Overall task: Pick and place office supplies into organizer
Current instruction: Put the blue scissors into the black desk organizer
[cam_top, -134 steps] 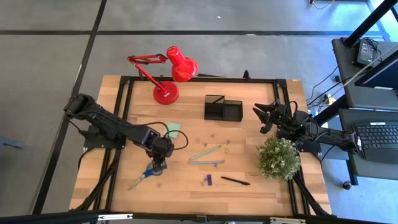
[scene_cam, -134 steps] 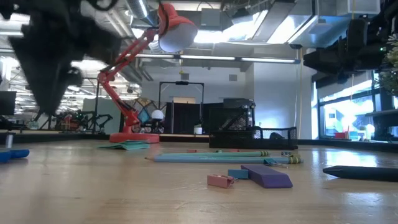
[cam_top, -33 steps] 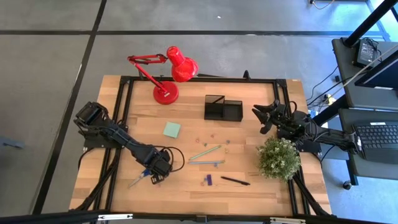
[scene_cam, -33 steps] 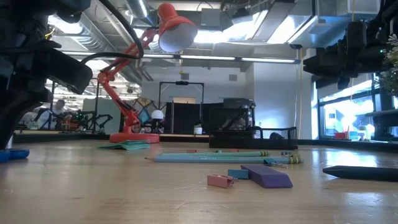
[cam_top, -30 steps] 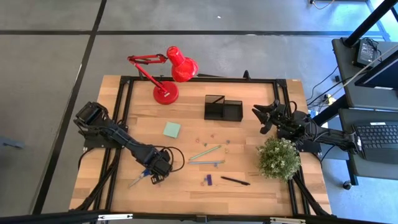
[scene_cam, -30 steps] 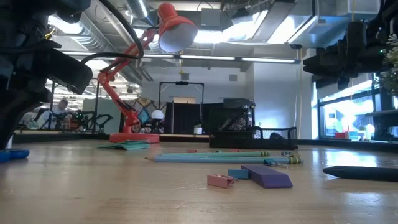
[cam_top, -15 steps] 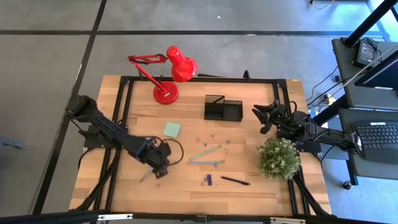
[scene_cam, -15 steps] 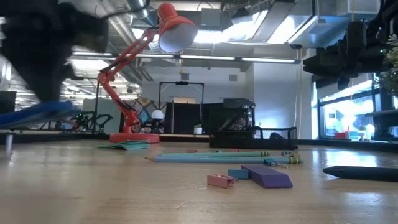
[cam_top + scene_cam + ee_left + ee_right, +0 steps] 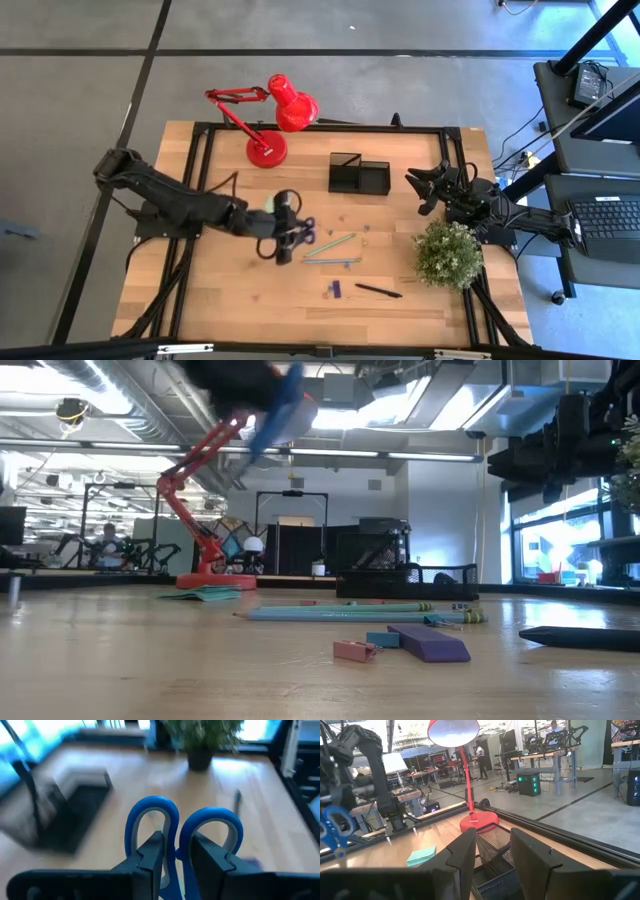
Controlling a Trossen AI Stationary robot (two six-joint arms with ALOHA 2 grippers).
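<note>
Scissors aloft at centre frame, clamped in the left gripper.
Blue scissors pinched at the handles, lifted clear of the table, left of the organizer at upper centre. Right gripper waiting at right edge, fingers parted, empty.

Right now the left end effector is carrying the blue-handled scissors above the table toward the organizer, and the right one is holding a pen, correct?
Not quite: the right end effector holds nothing, as the right wrist view shows. The left end effector does carry the scissors above the table.
</note>
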